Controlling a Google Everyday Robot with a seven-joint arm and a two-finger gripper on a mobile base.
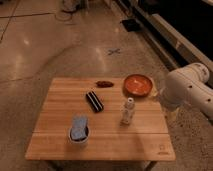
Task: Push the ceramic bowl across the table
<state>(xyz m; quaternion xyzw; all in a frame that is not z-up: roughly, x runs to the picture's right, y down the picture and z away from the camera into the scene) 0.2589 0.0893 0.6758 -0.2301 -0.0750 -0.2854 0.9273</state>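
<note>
At far right corner of table (115, 141): ceramic bowl (138, 84), close to two edges. Risk: push aimed outward likely to send it over the rim to the floor; push aimed inward likely to sweep it into small dark-red item (104, 83), black bar (94, 101) or upright white bottle (128, 111), easily toppled. Just off right edge, below white arm (187, 85): gripper (171, 114), faint, open or closed impossible to tell. Arm cut off at right.
</note>
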